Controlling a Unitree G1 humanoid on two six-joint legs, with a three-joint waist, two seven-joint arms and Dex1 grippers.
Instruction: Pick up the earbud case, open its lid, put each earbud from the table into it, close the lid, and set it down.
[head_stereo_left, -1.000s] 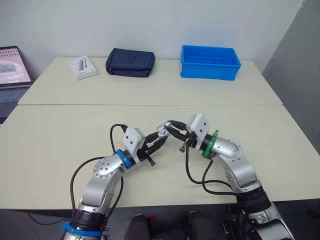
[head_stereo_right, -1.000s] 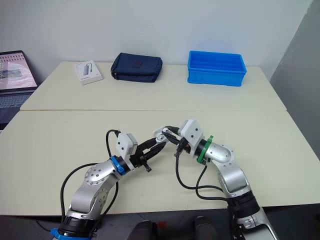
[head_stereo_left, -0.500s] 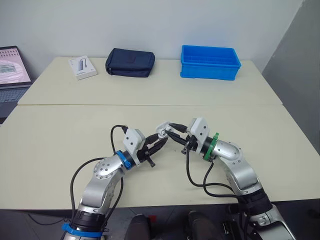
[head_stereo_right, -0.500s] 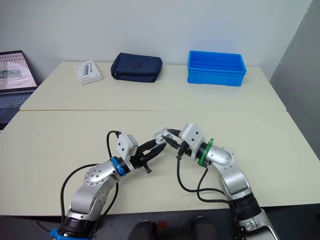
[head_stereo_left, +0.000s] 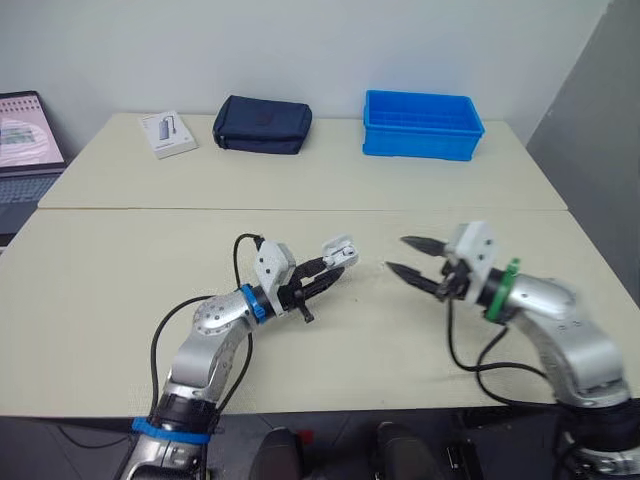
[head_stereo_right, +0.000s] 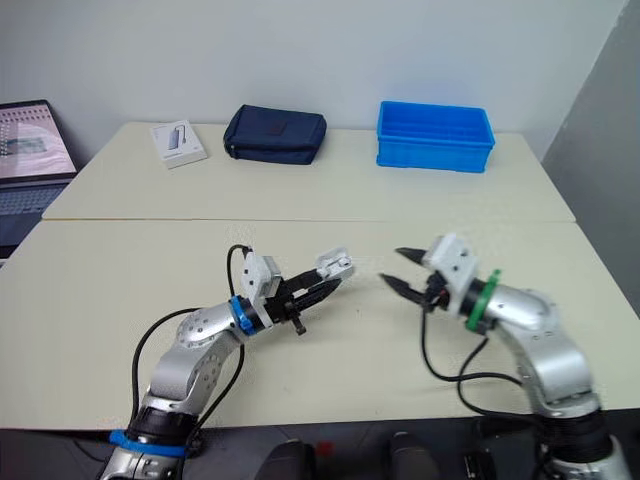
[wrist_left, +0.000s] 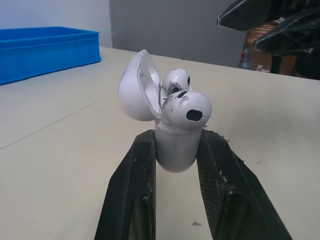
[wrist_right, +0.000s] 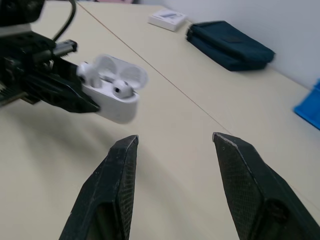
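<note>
Clamping the earbud case (wrist_left: 177, 125) in the left gripper's (head_stereo_left: 328, 272) closed fingers above the table (head_stereo_left: 120, 300), lid (wrist_left: 135, 87) hinged open, both earbuds (wrist_left: 192, 107) seated inside, facing the spread, empty right gripper (head_stereo_left: 396, 254) nearby, with blue bin (head_stereo_left: 422, 125), dark pouch (head_stereo_left: 262, 124), white box (head_stereo_left: 166, 134) and laptop (head_stereo_left: 20, 140) lying well apart behind.

Head stereo pair looks forward-down over table (head_stereo_left: 120, 260); wrist cameras sit close, facing each other, sharing earbud case (wrist_left: 175, 147).

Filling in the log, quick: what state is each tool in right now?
Left tool: shut on the earbud case, its lid open.
Right tool: open, empty.
</note>
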